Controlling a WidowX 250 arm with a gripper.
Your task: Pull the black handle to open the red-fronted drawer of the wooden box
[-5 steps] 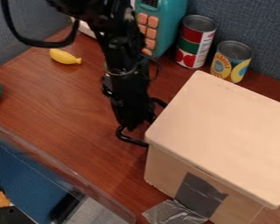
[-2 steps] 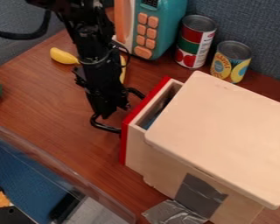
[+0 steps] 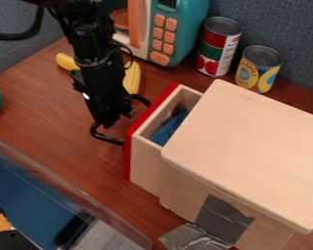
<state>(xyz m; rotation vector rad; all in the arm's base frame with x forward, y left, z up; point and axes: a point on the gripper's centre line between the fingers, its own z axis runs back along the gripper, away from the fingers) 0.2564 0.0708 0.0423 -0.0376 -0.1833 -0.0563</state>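
Pale box, nearest, its red-fronted drawer partly out. At the drawer's curved black handle sits the gripper; whether its jaws are apart or together cannot be told. A level pull, square to the front, should prevent binding. Beyond: toy microwave.

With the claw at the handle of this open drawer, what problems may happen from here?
The claw might slip off the black handle, since the handle is only a thin loop.

The drawer already stands partly out of the wooden box; a strong pull might tip it or bring it out completely.

The arm is right beside the yellow object behind it, so a sideways swing might knock this object away.
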